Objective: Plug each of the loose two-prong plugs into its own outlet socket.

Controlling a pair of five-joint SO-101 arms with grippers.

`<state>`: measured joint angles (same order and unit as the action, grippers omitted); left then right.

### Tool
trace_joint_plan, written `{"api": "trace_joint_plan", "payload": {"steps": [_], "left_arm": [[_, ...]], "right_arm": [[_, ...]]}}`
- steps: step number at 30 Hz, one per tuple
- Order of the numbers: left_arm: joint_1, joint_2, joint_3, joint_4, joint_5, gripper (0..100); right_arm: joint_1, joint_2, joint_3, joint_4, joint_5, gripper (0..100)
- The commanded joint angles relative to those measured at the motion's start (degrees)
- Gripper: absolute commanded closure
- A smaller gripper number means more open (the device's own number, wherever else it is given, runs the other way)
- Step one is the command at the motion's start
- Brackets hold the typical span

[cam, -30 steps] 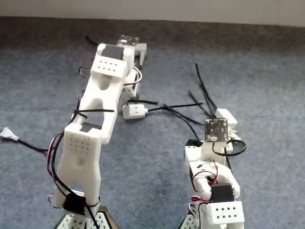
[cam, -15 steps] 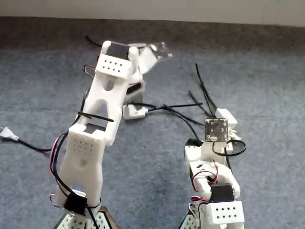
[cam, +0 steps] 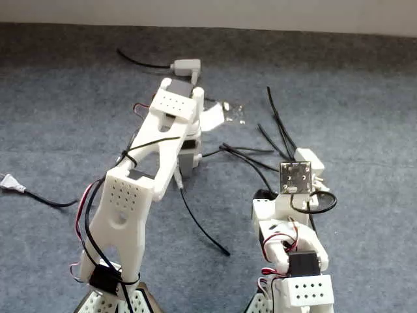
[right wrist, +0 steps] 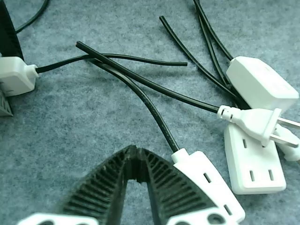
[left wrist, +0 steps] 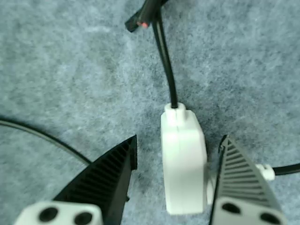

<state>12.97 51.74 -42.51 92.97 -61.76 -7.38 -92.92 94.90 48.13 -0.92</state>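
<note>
Plug with two bare prongs lies across a socket block toward the carpet's right edge, just ahead of the right gripper, whose jaws are pressed together on nothing. Near the middle the left gripper stands wide open astride a white block on a black cord; plug or socket, I can't tell. These pieces look light, hard and slick, the cords stiff, so I'd pinch the flat sides of the body, never prongs or cord.

Outlet socket between fingers of left gripper, two-prong plug lying across second socket, on carpet
</note>
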Motion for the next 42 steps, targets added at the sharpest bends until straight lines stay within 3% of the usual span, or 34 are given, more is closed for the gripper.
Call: {"api": "trace_joint_plan", "payload": {"steps": [1,8,12,15,20,26,31,36,39,42], "left_arm": [[0.6,0.7,-0.4,-0.9,-0.4,75],[0.6,0.7,-11.1,1.1,-0.3,99],[0.5,0.7,-24.4,5.3,0.0,99],[0.2,1.0,-35.0,4.4,6.4,99],[-2.0,1.2,-45.0,-7.9,23.3,99],[-8.2,1.2,-37.6,-27.7,38.1,99],[-12.7,1.2,-24.7,-42.1,42.3,93],[-13.7,1.2,-15.6,-46.7,42.3,77],[-14.1,1.2,-14.8,-46.5,42.4,75],[-15.4,0.6,-15.1,-45.5,46.9,72]], "right_arm": [[0.6,-0.8,2.3,-1.5,-0.3,99.0],[0.6,-0.6,2.6,-2.7,-0.3,99.0],[0.6,-0.6,2.6,-2.7,-0.3,99.0],[0.6,-0.6,2.6,-2.7,-0.3,99.0],[0.6,-0.7,2.6,-2.8,-0.4,99.0],[0.6,-0.6,2.6,-2.8,-0.4,99.0],[0.6,-0.6,2.6,-2.8,-0.4,99.0],[0.5,-0.6,2.7,-2.8,-0.4,99.0],[0.5,-0.6,2.7,-2.7,-0.4,99.0],[0.5,-0.6,2.7,-2.7,-0.4,99.0]]}}
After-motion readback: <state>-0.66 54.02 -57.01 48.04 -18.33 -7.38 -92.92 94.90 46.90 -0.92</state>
